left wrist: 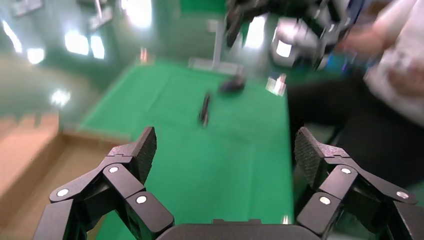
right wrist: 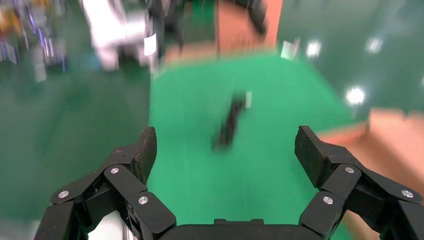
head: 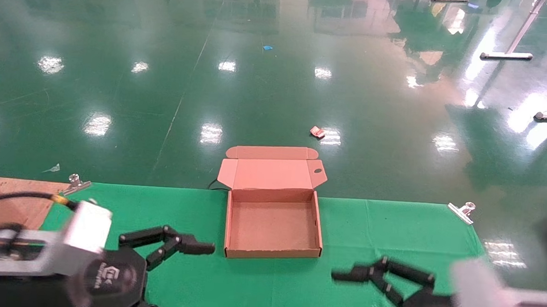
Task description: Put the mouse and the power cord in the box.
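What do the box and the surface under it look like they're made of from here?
The box looks like plain brown cardboard with a matte finish: thin folded walls, and a hinged flap with tuck tabs standing open. It sits on a green table cover, probably cloth or a thin mat: matte, with a faint fold line, held at the far corners by metal clips. The floor beyond is glossy green, mirroring the ceiling lights.

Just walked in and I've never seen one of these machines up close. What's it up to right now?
Nothing is being handled at the moment. An open, empty cardboard box sits on the green table mat, lid flap folded back. The left gripper is raised near the box's left side and the right gripper is off its right front corner. Both are open and hold nothing. The wrist views show blurred dark items lying on the mat, too unclear to name.
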Controlling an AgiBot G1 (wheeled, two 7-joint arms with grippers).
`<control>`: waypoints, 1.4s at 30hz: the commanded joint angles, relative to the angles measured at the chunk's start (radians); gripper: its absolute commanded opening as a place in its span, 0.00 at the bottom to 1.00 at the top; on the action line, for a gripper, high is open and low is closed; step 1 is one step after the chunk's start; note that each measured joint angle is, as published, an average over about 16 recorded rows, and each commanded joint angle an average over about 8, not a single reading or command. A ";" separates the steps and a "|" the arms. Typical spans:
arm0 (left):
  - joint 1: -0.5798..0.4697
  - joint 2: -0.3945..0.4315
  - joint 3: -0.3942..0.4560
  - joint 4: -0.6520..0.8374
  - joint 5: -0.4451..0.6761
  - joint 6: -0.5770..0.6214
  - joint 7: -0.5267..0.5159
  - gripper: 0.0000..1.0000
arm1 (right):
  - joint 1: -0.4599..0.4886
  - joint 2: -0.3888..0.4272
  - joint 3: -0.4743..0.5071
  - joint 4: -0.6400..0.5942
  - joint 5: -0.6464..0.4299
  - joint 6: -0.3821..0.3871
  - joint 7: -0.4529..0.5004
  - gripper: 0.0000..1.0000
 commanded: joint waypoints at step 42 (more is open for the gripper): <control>-0.323 0.439 0.268 1.020 0.618 -0.341 0.712 0.99 | 0.426 -0.449 -0.342 -1.039 -0.852 0.551 -0.680 0.95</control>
